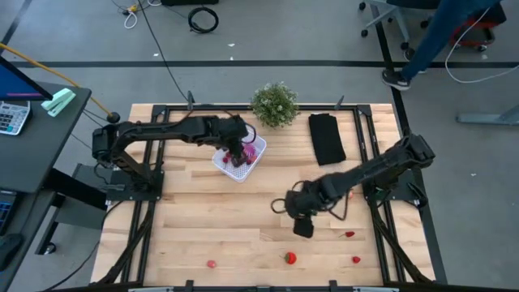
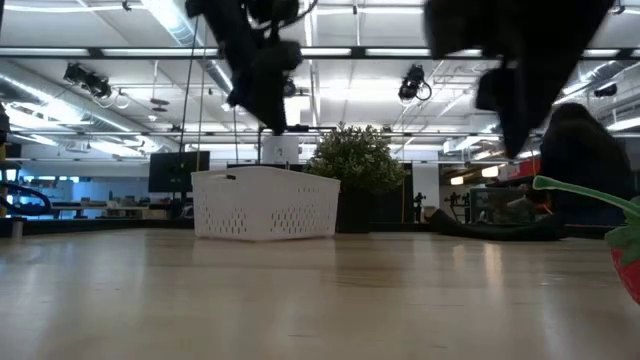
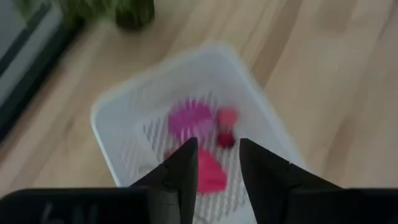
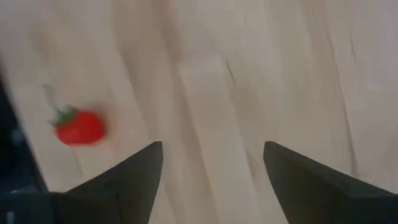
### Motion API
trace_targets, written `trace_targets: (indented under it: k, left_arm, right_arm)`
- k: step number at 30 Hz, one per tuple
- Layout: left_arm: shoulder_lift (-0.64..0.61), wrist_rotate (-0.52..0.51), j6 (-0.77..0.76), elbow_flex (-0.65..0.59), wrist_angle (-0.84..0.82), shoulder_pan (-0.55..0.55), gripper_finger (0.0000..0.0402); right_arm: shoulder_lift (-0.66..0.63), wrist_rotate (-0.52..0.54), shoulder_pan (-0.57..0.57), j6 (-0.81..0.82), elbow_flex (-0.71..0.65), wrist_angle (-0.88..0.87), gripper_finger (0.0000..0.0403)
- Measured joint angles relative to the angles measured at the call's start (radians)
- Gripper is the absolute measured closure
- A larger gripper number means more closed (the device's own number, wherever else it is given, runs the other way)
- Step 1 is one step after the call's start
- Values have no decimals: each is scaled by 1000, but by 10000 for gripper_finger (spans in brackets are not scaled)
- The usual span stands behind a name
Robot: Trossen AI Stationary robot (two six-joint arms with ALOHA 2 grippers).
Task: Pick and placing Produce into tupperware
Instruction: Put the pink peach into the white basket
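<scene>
Your right pincer point(image 4: 211, 180) hangs released near a light, hard-looking strawberry point(image 4: 79, 127) well clear of the tupperware point(image 1: 239, 158); grip its midsection, while your left pincer point(image 3: 214, 168) hovers spread above it.

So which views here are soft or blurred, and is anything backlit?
Left wrist view: the tupperware and the produce in it are soft, while the left gripper reads sharper. Right wrist view: the strawberry and the wood grain look smeared. Low view: both arms are dark silhouettes against bright ceiling lights, and the red piece at the right edge is out of focus. High view: evenly lit.
</scene>
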Motion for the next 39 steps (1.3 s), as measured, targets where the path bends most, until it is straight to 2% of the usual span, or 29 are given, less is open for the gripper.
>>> trace_targets:
  k: [4, 8, 11, 14, 16, 19, 22, 29, 33, 39]
  left_arm:
    - [0, 0, 6, 142, -75, -27, 290]
    - [0, 0, 7, 238, -125, -71, 296]
    - [0, 0, 7, 283, -162, -110, 296]
    - [0, 0, 6, 293, -176, -154, 295]
    - [0, 0, 0, 293, -194, -183, 295]
    - [0, 0, -10, 292, -250, -226, 294]
    - [0, 0, -11, 287, -287, -266, 294]
    - [0, 0, -13, 287, -296, -329, 294]
    - [0, 0, -13, 287, -295, -343, 294]
    - [0, 0, -13, 286, -293, -348, 294]
  right_arm:
    - [-8, 110, 85, 198, -37, -78, 132]
    - [-9, 296, 149, 434, -59, -255, 148]
    - [-8, 359, 165, 610, -80, -398, 160]
    - [-10, 337, 165, 718, -112, -459, 170]
    - [-18, 276, 155, 755, -142, -454, 174]
    - [-39, 171, 134, 766, -194, -447, 174]
    - [-73, 118, 108, 764, -254, -449, 172]
    - [-176, 80, 53, 759, -390, -436, 171]
    - [-221, 41, 35, 797, -475, -359, 171]
    - [-244, 40, 34, 825, -575, -225, 171]
